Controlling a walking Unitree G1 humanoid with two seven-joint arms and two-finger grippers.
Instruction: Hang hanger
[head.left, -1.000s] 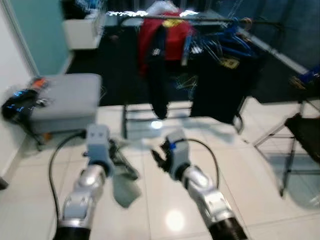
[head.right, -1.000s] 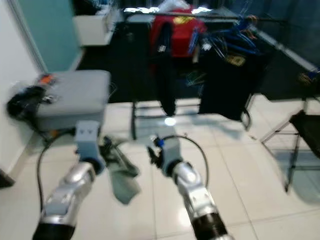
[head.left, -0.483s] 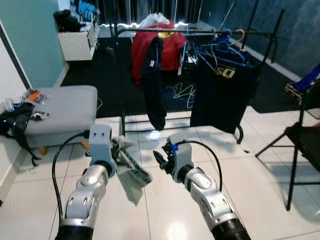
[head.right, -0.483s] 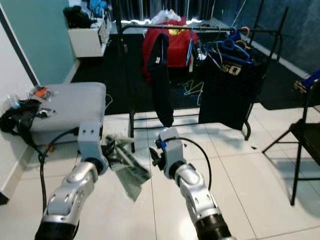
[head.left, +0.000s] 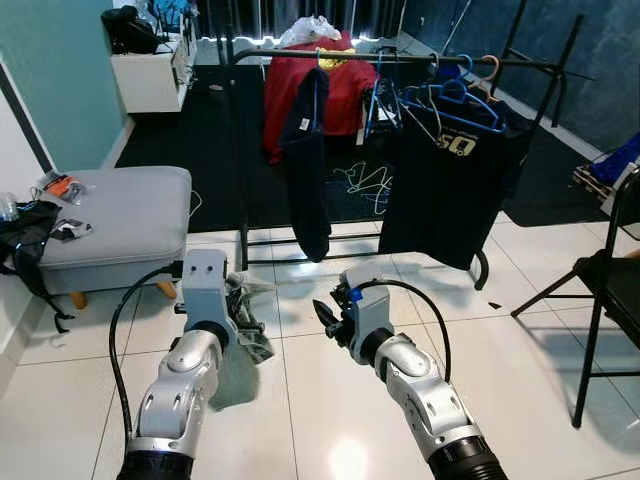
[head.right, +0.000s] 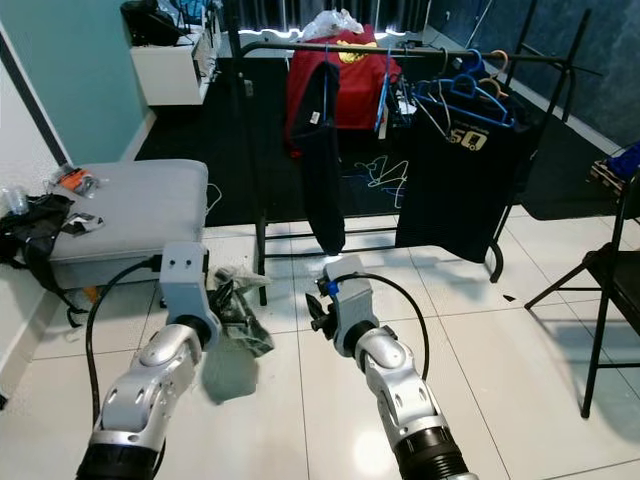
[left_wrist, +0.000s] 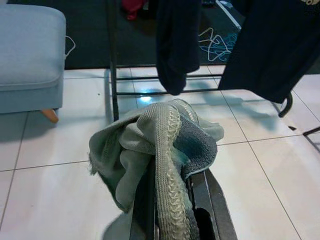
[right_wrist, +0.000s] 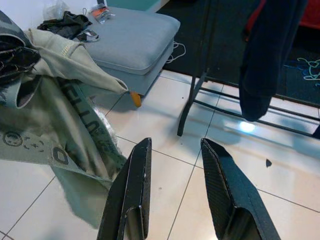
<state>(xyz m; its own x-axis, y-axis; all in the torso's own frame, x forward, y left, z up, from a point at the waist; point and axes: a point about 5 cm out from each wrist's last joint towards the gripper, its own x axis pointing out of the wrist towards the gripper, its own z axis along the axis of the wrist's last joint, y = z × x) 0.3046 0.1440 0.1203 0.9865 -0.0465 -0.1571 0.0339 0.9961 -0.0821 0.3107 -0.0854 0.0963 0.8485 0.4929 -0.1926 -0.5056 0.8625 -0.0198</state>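
My left gripper (left_wrist: 172, 200) is shut on a bunched grey-green garment (left_wrist: 160, 145), which hangs over its fingers above the white tile floor; the same garment (head.left: 245, 325) hides the fingertips in the eye view. No hanger can be made out inside it. My right gripper (right_wrist: 175, 145) is open with nothing in it and hovers just right of the garment (right_wrist: 55, 125). Ahead stands a black clothes rack (head.left: 400, 58) carrying a navy garment (head.left: 305, 160), a black shirt (head.left: 445, 190) and several blue hangers (head.left: 440, 95), with a red shirt behind it.
A grey ottoman (head.left: 110, 215) sits at the left with a black bag (head.left: 20, 235) draped at its end. A black folding chair (head.left: 610, 290) stands at the right. A white cabinet (head.left: 150, 75) is at the back left. Dark carpet lies behind the rack.
The head camera has steadied and the blur is gone. The garment has swung in from a spread-out hang and now bunches close to my left gripper. Both arms hold about the same pose.
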